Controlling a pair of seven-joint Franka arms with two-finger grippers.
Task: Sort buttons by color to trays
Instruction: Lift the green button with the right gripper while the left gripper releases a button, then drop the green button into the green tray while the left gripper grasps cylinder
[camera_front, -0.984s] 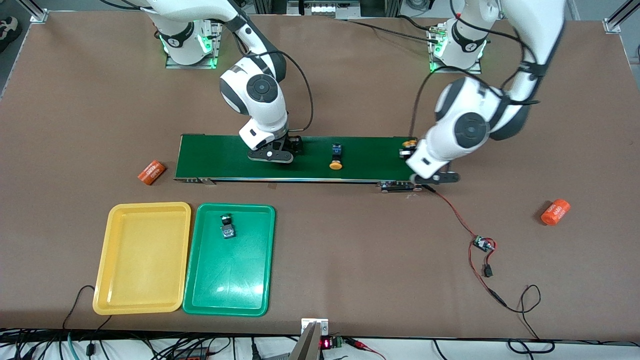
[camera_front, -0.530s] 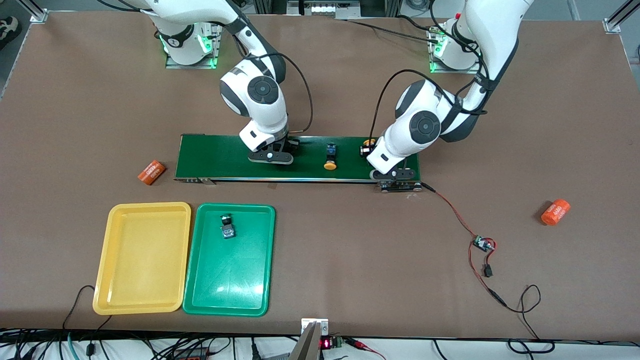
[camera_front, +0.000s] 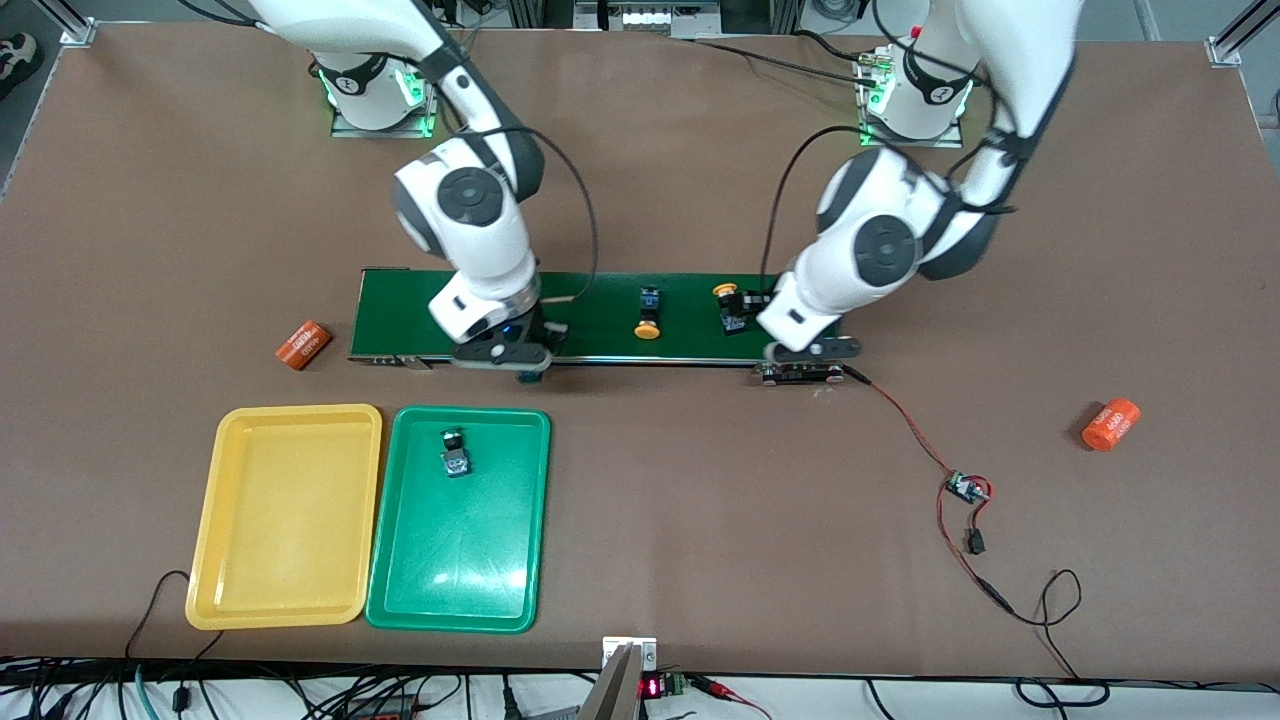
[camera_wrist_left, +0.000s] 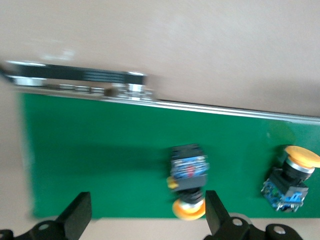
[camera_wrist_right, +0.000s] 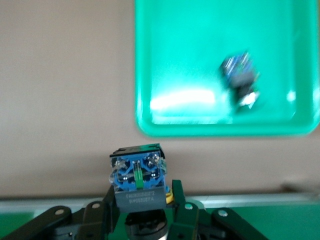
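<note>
1. Your right gripper (camera_front: 500, 355) is closed on a button (camera_wrist_right: 137, 180), the fingers pinching its lower body. It hangs over the near edge of the conveyor belt (camera_front: 600, 320). The cap is hidden, so you cannot tell its colour from here.
2. Seen from the front, the green tray (camera_front: 450, 560) lies at about six o'clock of that gripper. One button (camera_front: 456, 455) already rests in it, toward the tray's twelve o'clock end. The yellow tray (camera_front: 290, 520) sits just beside it at nine o'clock, with nothing in it.
3. Your left gripper (camera_wrist_left: 147, 220) is spread wide over the belt's three o'clock end, holding nothing. A yellow-capped button (camera_wrist_left: 187, 175) lies on its side between the fingers, and a second one (camera_front: 648, 312) lies near it at nine o'clock.
4. Expect these switches to be light, rigid and hard-shelled — probably a little slick on the plastic faces. The round cap would likely roll in the fingers, so take them across the flat sides of the square body.
5. A button lying on its side may tip or skid when nudged — come down straddling the body evenly.
</note>
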